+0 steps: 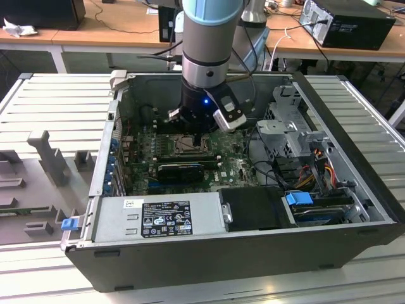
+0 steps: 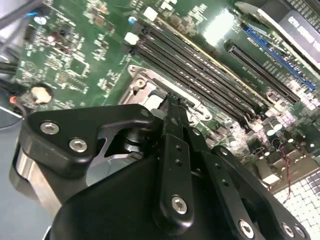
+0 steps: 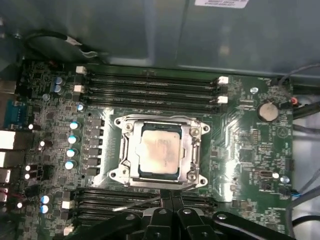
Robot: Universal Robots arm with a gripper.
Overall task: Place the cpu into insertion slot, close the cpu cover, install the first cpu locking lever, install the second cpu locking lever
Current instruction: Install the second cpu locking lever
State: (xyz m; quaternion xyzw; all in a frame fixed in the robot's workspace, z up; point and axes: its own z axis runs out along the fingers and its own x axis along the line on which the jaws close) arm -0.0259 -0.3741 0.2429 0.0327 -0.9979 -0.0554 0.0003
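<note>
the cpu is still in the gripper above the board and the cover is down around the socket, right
Not quite. The cpu is not in the gripper; the first wrist view shows it seated in the socket, its pale face showing through the cover, which does lie down around it. The gripper is above the board, at the socket's edge.

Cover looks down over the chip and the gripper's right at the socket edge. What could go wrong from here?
1. The black gripper sits at the rim of the silvery square cpu cover; a skewed push might scrape the pale metal-faced cpu.
2. A thin wire lever lies beside the fingertips and could slip free.
3. Long black memory slots flank the socket, leaving little margin.
</note>
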